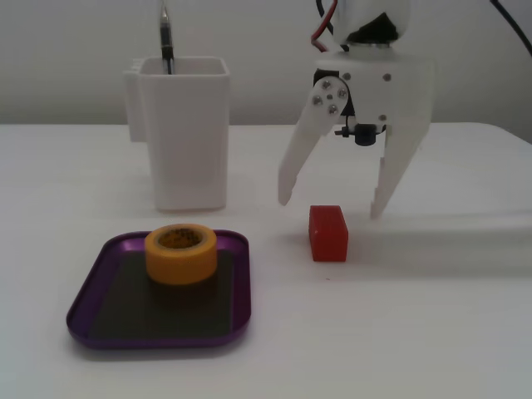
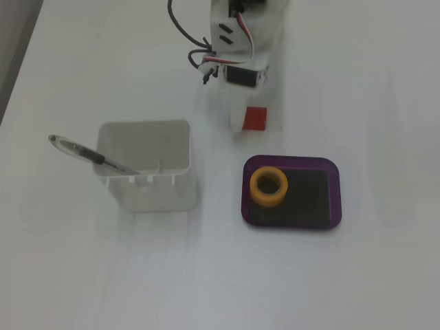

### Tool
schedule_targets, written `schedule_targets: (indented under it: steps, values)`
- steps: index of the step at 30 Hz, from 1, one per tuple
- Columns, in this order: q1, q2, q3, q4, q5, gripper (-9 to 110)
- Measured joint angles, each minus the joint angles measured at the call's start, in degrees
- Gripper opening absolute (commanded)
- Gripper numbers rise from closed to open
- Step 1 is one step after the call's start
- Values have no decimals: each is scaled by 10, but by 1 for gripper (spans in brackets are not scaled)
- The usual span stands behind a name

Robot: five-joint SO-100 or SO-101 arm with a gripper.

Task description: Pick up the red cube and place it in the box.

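Note:
The red cube [image 1: 327, 233] lies on the white table, just right of the purple box [image 1: 243, 278]. In a fixed view from above the cube [image 2: 256, 119] sits just beyond the box's far rim [image 2: 291, 161]. My white gripper [image 1: 331, 206] is open, its two fingers spread wide. They hang straddling the cube, tips about level with its top and slightly behind it. From above, the gripper [image 2: 254, 113] covers part of the cube's far side, with one finger [image 2: 236, 121] beside its left edge. Nothing is held.
A yellow tape roll [image 1: 181, 253] stands in the middle of the box's far part, in its left part seen from above [image 2: 268, 187]. A tall white square container [image 1: 184, 133] holding a pen [image 1: 165, 37] stands behind the box; from above the container [image 2: 148, 185] is left of it.

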Motion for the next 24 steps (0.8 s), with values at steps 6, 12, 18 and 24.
schedule_targets:
  steps: [6, 12, 18, 24]
  values:
    - [4, 0, 74, -65, 1, 27]
    - [4, 0, 83, -87, -3, 5]
    - [-8, 1, 83, -85, -17, -1]
    - [-74, 77, 31, 23, -15, -1]
